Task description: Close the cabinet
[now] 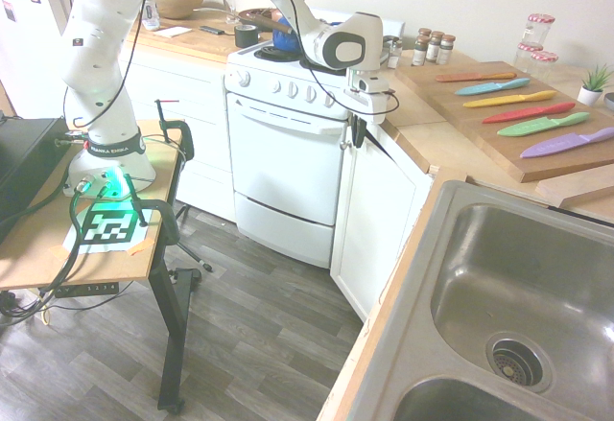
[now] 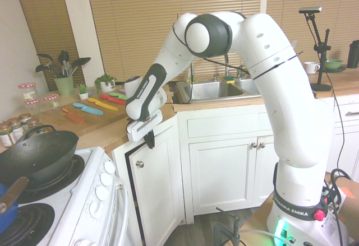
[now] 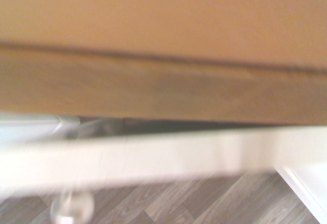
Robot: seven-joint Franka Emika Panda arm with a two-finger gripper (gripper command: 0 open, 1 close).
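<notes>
Corner Cabinet Door Stands Slightly Ajar

At the lower left of the second exterior view, the white cabinet door (image 2: 158, 187) stands slightly open, a dark gap along its knob side. The pincer (image 2: 149, 140), its fingers together, hangs near the door's top edge, above the silver knob (image 2: 139, 164) and beside the wooden bench (image 2: 115, 131).

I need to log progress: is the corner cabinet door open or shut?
Slightly open: a dark gap shows along the door's knob side.

Knives on the cutting board (image 1: 499, 114), near the sink (image 1: 523, 296).
Wok (image 2: 38, 152) on the stove (image 2: 73, 201); potted succulent (image 2: 82, 91) behind the knives (image 2: 92, 108).
</notes>
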